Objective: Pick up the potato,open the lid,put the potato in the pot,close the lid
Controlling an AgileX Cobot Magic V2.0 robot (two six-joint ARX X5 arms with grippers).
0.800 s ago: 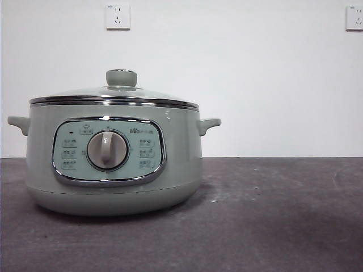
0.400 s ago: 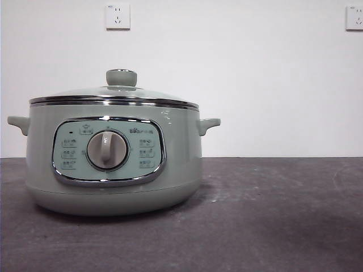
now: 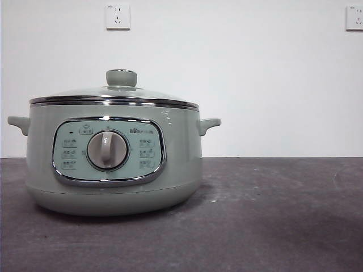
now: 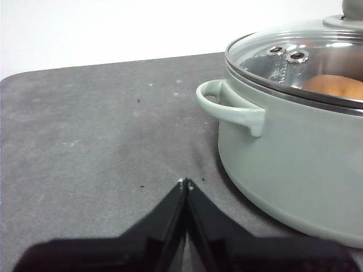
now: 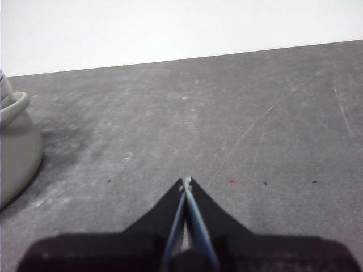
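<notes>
Potato (image 4: 334, 86) sits inside the pot (image 3: 113, 164) under the closed lid (image 3: 116, 93), well apart from left fingers (image 4: 185, 182) and right fingers (image 5: 185, 181), both clenched empty over the desk (image 3: 272, 215); unchanged from before.

dark grey table (image 3: 272, 215) | white wall (image 3: 255, 85) | 2 wall sockets (image 3: 118, 16)
</notes>
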